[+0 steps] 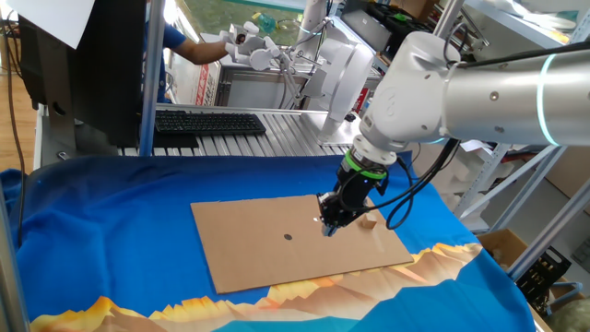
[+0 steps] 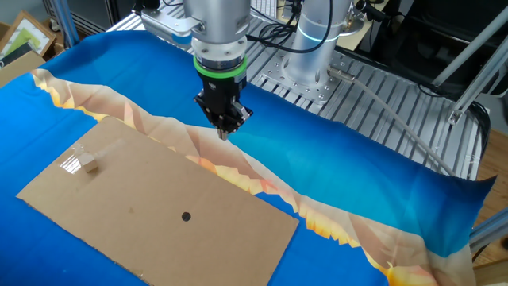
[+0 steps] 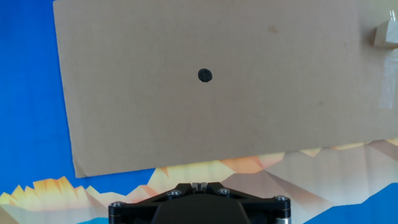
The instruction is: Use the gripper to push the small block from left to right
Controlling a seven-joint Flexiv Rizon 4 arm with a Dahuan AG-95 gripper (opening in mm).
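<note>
Black jaws (image 2: 225, 132) hang together, gripping nothing, above the blue cloth (image 2: 373, 183). Well apart, the small block (image 2: 90, 164) sits on the cardboard sheet (image 2: 159, 214).

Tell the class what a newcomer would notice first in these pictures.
The big silver arm reaching in, its dark claw hanging above the bright blue cloth just off the cardboard sheet's edge. Next, the black dot mid-sheet, and the tiny tan block alone near one end.
</note>
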